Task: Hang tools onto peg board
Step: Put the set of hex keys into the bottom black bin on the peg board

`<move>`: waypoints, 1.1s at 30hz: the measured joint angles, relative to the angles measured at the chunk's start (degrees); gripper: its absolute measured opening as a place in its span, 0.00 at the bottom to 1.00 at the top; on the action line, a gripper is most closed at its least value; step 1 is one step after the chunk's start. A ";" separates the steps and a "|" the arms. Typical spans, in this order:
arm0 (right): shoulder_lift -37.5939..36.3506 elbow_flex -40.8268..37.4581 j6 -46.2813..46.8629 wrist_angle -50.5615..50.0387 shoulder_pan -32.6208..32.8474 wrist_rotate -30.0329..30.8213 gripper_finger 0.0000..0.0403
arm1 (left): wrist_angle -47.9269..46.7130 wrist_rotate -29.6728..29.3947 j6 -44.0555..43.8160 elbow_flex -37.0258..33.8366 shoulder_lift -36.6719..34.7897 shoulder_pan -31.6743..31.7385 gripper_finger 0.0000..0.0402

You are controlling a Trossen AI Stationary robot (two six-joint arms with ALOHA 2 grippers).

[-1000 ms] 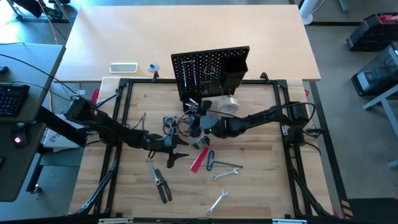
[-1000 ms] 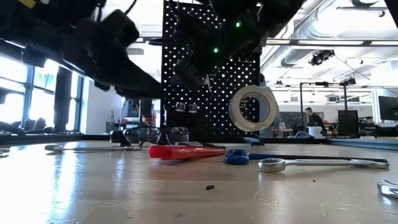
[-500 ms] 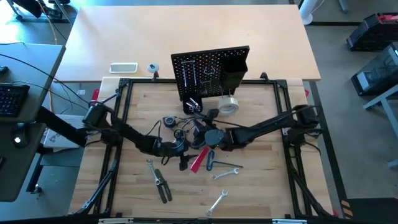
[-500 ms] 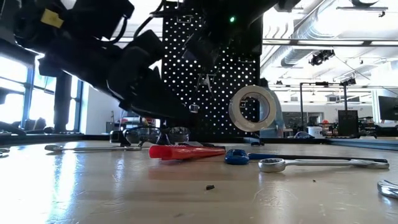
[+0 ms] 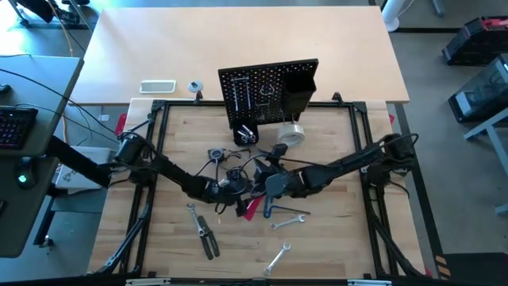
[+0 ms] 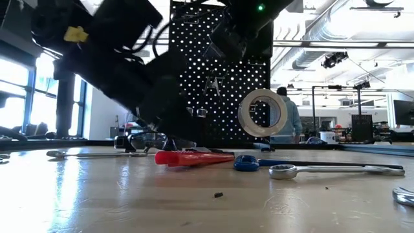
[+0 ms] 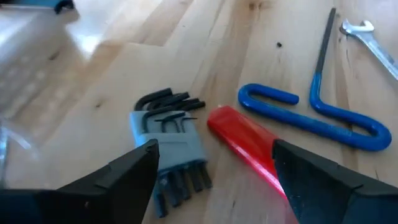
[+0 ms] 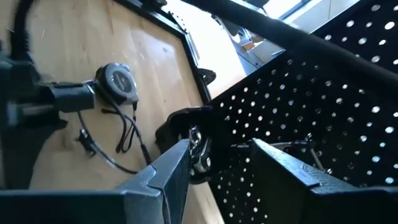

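The black peg board (image 5: 268,91) stands upright at the table's far side, with a pale tape roll (image 5: 291,133) in front of it. A red-handled cutter (image 7: 245,146), a hex key set (image 7: 169,142) and a blue-handled tool (image 7: 311,113) lie flat mid-table. My left gripper (image 7: 214,154) is open, slanting down just above the hex keys and the red handle, touching neither. My right gripper (image 8: 221,155) is open and holds nothing; it hovers higher up (image 5: 258,171) and faces the board. In the low view the left arm reaches down to the red handle (image 6: 194,157).
Black-handled pliers (image 5: 205,234) and two silver wrenches (image 5: 290,221) (image 5: 276,258) lie nearer the front edge. A round tape measure (image 8: 117,79) lies left of the board's foot. A white flat device (image 5: 157,86) sits beyond the frame. A person (image 6: 286,116) stands in the room behind.
My left gripper has gone toward the table's right edge and down, tipping lower over the hex keys and the red cutter. My right gripper has drawn back from the peg board's foot toward the near edge and risen. No tool has moved.
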 joint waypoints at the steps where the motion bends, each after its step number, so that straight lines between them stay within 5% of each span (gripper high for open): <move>1: 0.00 0.00 0.60 -0.81 0.12 -0.01 0.40 | -0.03 0.57 -0.72 0.06 0.45 0.44 0.76; 12: 0.04 -0.02 3.45 -3.29 2.00 0.79 0.40 | 0.92 3.50 -4.95 0.12 5.89 3.76 0.74; 25: 0.07 -0.02 4.67 -3.93 3.94 3.20 0.40 | -1.00 7.69 -2.65 0.05 5.23 3.53 0.22; 33: 0.09 -0.01 10.94 -10.09 6.11 3.61 0.40 | -6.43 10.66 -0.48 0.07 1.63 2.58 0.10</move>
